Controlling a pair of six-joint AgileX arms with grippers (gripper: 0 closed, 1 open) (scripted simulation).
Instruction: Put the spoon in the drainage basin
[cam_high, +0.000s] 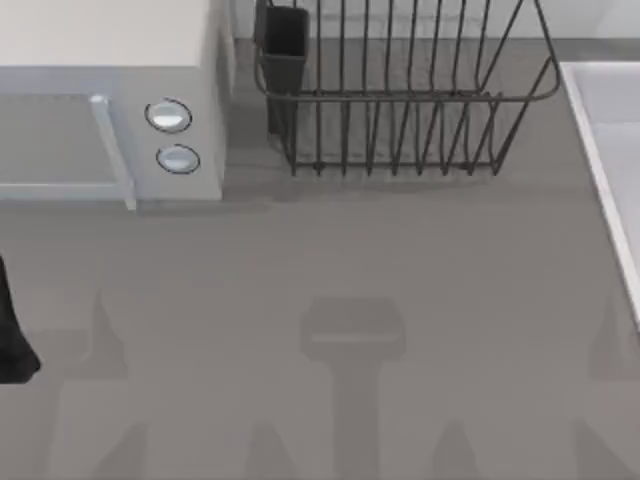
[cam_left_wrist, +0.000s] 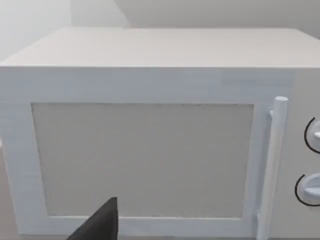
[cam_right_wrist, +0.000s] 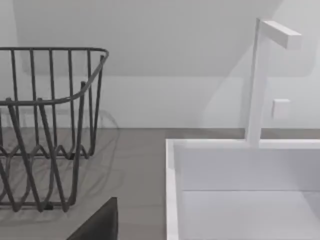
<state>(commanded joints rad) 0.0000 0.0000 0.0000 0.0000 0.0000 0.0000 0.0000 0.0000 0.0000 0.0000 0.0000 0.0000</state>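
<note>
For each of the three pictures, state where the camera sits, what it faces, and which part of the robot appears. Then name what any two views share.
Top view: above the table, looking down on the microwave, wire dish rack and drainage basin; a dark piece of the left arm shows.
Left wrist view: on the left arm, facing the microwave door; a dark finger shows.
Right wrist view: on the right arm, facing the rack, basin and white faucet; a dark finger shows.
Shared: top and left wrist, the microwave; top and right wrist, rack and basin.

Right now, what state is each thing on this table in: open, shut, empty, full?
White microwave oven: door shut.
Dark wire dish rack: upright, nothing on its wires.
Dark cutlery cup on the rack's corner: upright, contents hidden.
Pale grey drainage basin: no spoon in the visible part.
White tap: upright, no water.
</note>
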